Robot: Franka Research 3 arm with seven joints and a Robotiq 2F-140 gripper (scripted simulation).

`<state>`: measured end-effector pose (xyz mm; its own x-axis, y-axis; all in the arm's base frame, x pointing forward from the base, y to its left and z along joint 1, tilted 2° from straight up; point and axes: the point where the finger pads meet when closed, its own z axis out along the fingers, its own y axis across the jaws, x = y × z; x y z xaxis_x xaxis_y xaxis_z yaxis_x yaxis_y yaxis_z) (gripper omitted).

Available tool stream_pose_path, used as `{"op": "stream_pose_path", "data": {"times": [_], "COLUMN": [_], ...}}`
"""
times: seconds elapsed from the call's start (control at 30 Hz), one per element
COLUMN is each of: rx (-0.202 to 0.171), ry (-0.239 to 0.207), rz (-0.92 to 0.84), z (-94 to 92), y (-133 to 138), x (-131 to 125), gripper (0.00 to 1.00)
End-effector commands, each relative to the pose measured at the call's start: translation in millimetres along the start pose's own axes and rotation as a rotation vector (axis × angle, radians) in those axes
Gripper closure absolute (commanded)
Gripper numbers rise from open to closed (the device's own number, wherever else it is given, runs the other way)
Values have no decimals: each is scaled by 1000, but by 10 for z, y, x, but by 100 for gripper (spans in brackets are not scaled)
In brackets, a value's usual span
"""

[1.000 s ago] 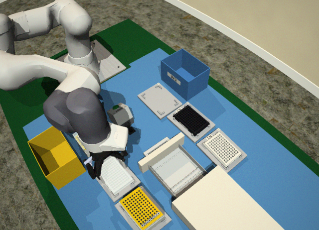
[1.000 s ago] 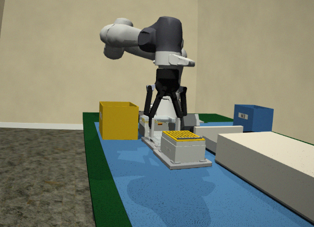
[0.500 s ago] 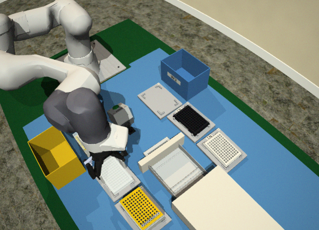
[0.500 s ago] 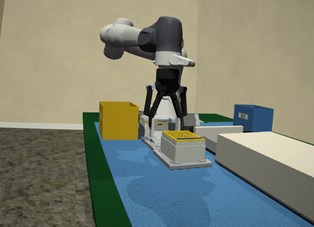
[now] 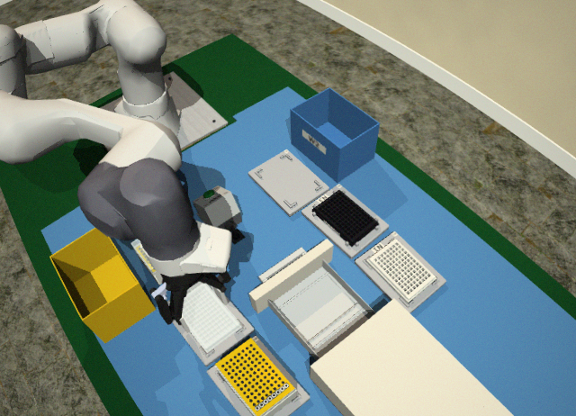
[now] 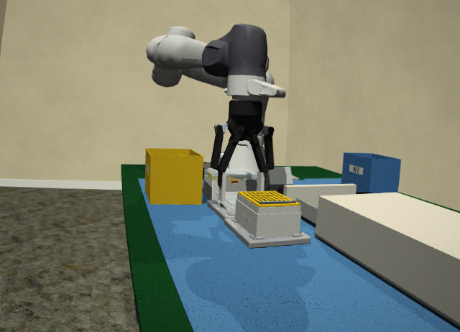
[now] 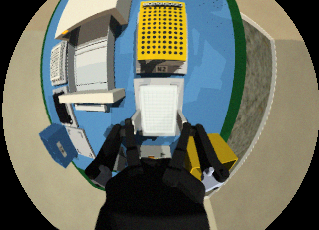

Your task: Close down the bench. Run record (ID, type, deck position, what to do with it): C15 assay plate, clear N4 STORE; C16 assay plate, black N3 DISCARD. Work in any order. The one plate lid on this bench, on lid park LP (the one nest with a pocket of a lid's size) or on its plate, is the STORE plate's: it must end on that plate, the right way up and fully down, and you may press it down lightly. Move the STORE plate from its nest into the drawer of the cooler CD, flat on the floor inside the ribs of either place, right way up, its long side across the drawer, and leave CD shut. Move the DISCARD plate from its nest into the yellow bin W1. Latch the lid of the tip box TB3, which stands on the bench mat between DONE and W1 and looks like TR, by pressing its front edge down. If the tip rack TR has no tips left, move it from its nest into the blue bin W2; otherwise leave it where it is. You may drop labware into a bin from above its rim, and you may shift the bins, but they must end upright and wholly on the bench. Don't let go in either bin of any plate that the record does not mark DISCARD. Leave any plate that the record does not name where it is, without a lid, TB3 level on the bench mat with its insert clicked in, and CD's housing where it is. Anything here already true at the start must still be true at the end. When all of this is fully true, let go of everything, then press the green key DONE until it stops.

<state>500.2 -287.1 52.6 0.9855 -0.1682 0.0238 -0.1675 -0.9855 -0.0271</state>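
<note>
My gripper (image 5: 193, 300) is shut across the long sides of the clear assay plate (image 5: 210, 314), which sits in its nest next to the tip rack; the gripper also shows in the wrist view (image 7: 159, 133). The plate's top looks whitish with a fine grid of wells, as if the lid is off, but I cannot tell for sure. The black plate (image 5: 345, 217) lies in its nest. The cooler's drawer (image 5: 320, 309) stands open and empty. The tip rack (image 5: 255, 379) has a yellow top with a row of white tips at its front edge. The tip box TB3 (image 5: 141, 256) is mostly hidden behind my arm.
The yellow bin (image 5: 100, 284) stands close to the left of my gripper. The blue bin (image 5: 335, 132) is at the back. An empty nest with corner brackets (image 5: 288, 181) lies by it. A white plate (image 5: 402, 267) sits uncovered. The green key box (image 5: 217, 207) and cooler housing (image 5: 409, 365) flank the drawer.
</note>
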Motion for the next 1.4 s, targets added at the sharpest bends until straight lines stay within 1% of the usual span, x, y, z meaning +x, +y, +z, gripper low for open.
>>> {"op": "stream_pose_path", "data": {"times": [0.0, 0.7, 1.2, 1.23, 1.37], "rx": [-1, -1, -1, -1, -1], "ry": [3, 3, 3, 3, 3], "rz": [2, 2, 2, 2, 2], "z": [14, 77, 77, 77, 77], "y": [-12, -13, -12, -12, -12], "x": [9, 11, 12, 12, 12], "gripper": [100, 100, 100, 34, 34]}}
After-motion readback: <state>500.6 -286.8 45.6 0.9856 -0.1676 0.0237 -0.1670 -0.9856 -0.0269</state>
